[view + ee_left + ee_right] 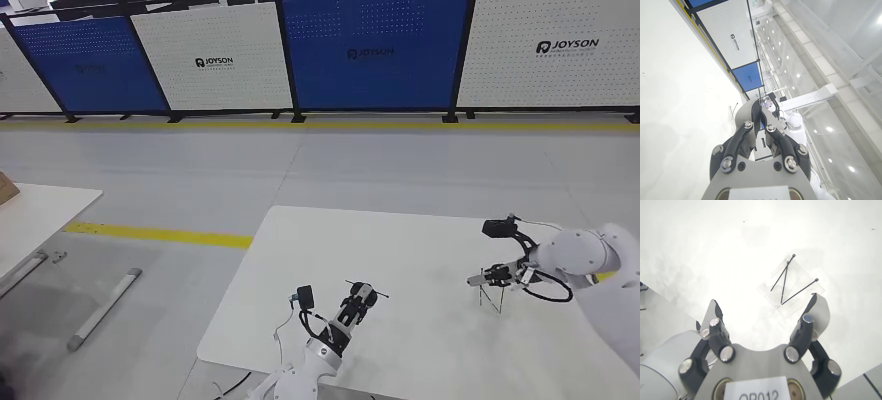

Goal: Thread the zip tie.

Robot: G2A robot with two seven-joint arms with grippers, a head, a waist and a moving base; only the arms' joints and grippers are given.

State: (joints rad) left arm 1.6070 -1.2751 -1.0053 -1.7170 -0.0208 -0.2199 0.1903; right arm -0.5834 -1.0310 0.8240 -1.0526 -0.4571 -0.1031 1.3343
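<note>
Left wrist view first: the left end effector [760, 103] is sitting clenched, pads pressed together. It's pinching a thin black zip tie [759, 93], which is poking out just past the fingertips as a short dark sliver. The whole thing is pointing up and away from the white counter [677, 94]. Farther off, a few spare zip ties [732, 114] are lying on the counter, with the other arm hanging just beside them.

Right wrist view: the right end effector [764, 303] is gaping wide and gripping nothing. It's hovering over the counter with three spare zip ties lying right ahead of it on a clear sheet [800, 277]. They're skinny black strips, each with a small square head. Two are crossing near their heads and two tails are meeting at a point, so it's looking like a rough N. One fingertip is sitting just beside the sheet's edge, and I can't tell if it's touching.

Top view: both arms are showing well apart. The left one is near the counter's front edge and the right one is over at the right side, above the spare ties. From up here the held zip tie is reading as a longer strip sticking out crosswise on both sides of the closed fingers. The spare ties are just a few faint lines from this height, so the heads and the crossing are only coming through in the right wrist view.
</note>
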